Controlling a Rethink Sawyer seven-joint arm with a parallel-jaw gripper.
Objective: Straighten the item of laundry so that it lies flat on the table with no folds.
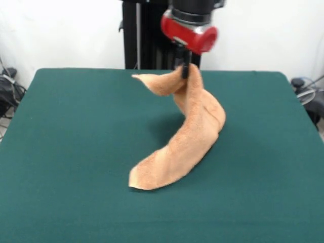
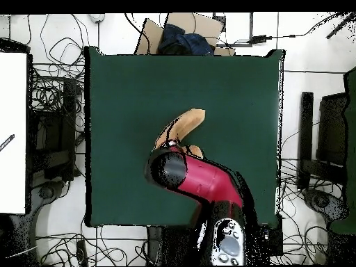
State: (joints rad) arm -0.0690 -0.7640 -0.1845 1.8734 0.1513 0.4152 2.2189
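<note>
One towel [image 1: 187, 136] is all we find on the table [image 1: 76, 152], and no container stands on it in either view. We see the gripper [image 1: 184, 65] pinching the cloth near its top, the dark fingers closed on a bunched edge, so the upper part hangs lifted above the felt. From that pinch the towel falls in a twisted, folded strip that curves down toward the camera side in the front view, and its lower end lies on the table in a rounded flap. A shorter flap sticks out sideways at the top, just beside the fingers. The cloth is light orange-tan terry with a nubby, soft surface; we cannot make out stripes or a tag. The table is a broad rectangle covered in dark green felt-like cloth, much wider than the towel. From overhead we see the red and black arm [image 2: 201, 182] covering most of the towel [image 2: 186, 125], with only a tan tongue showing beyond it near the table's middle. Tangled cables [image 2: 55, 90] lie on the pale floor around the table, and a cardboard box [image 2: 182, 31] sits at its far edge.
</note>
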